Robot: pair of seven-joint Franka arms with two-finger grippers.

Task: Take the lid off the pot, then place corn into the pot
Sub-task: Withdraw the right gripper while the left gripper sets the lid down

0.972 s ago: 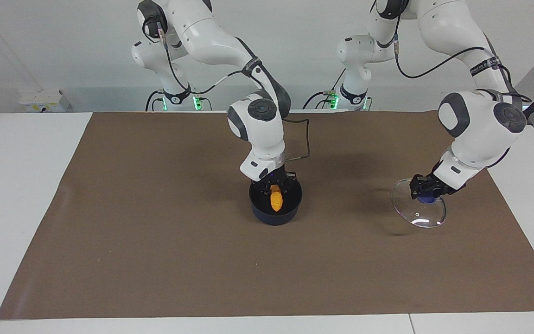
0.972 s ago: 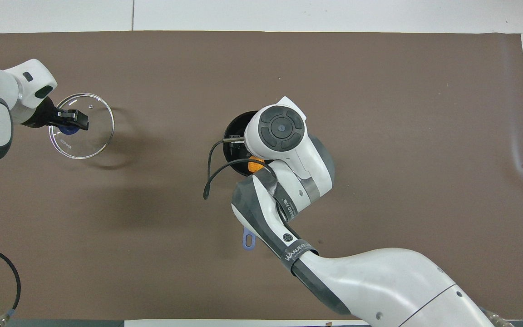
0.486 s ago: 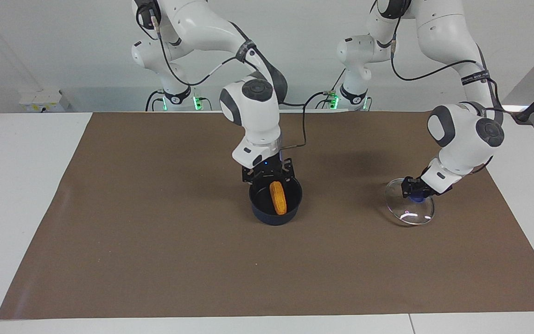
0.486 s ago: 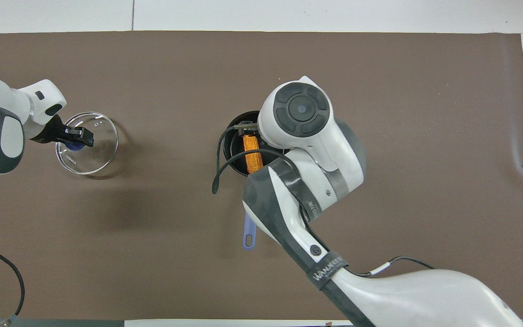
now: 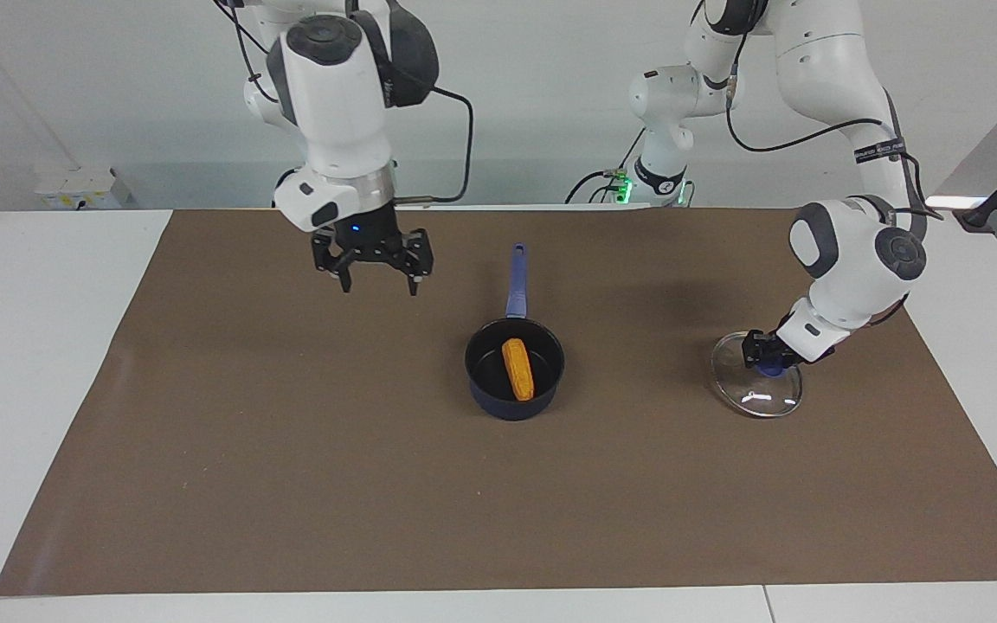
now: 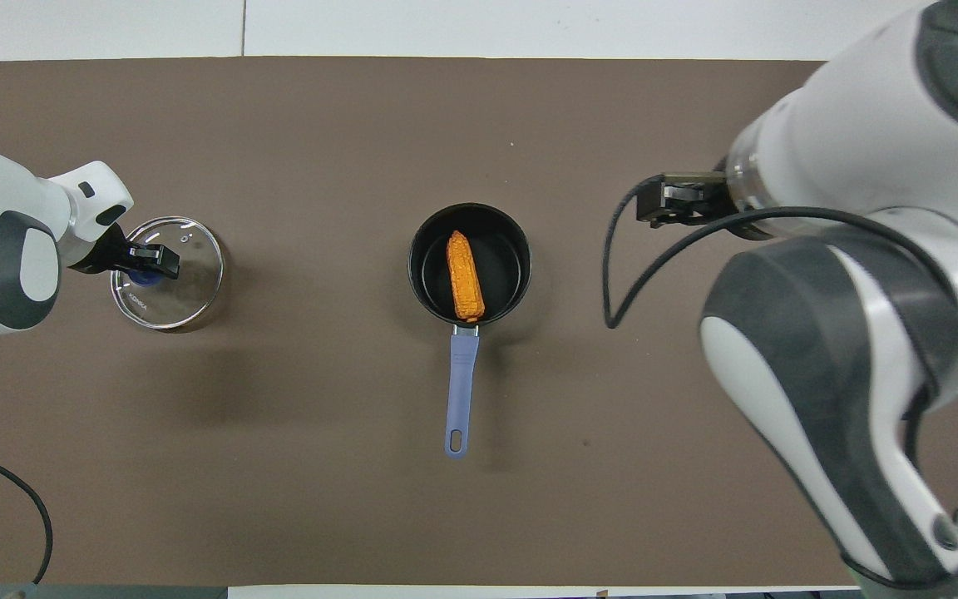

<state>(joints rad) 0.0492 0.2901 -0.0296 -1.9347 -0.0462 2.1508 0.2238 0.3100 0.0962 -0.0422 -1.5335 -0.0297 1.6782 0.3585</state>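
We see the corn (image 5: 517, 369) lying in the pot (image 5: 481, 378) at table centre, light and bumpy. Our left gripper (image 5: 763, 353) pinches the fragile glass lid (image 5: 756, 397) by its knob at three o'clock in the facing view; our right gripper (image 5: 379, 277) hangs spread at ten.

A robotics lab, not a kitchen: two white, grey-jointed robot arms (image 5: 845, 251) with trailing black cables are bolted at the edge of a white desk (image 5: 40, 346) covered by a plain brown mat (image 5: 291, 450), before a bare white wall (image 5: 533, 95), with green status lights at the arm bases.
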